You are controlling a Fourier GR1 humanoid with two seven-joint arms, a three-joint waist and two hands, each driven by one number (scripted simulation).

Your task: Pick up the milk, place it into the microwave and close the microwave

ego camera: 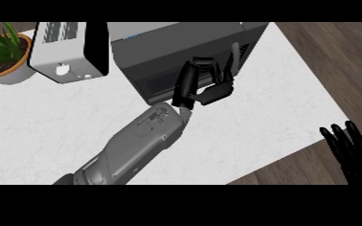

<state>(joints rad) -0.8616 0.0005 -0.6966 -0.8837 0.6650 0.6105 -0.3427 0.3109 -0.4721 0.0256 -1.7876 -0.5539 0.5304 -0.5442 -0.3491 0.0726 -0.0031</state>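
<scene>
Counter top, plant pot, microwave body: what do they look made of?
Counter top: likely pale stone or marble, matte, with faint grey veining. Plant pot: maybe ceramic or terracotta, matte light grey with an orange-brown rim. Microwave body: dark grey, painted metal or plastic; unclear.

a white bench [240, 134] with faint grey veining fills most of the view. its right edge slants down toward the lower right, where it meets a corner. beyond that edge lies a floor [318, 52] of brown wood planks, seen at the upper right and again below the corner. at the far left, on the bench, stands a potted plant [8, 43] - green blades in a terracotta pot [22, 69] - cut off by the frame. the light is even and the shadows soft.
</scene>
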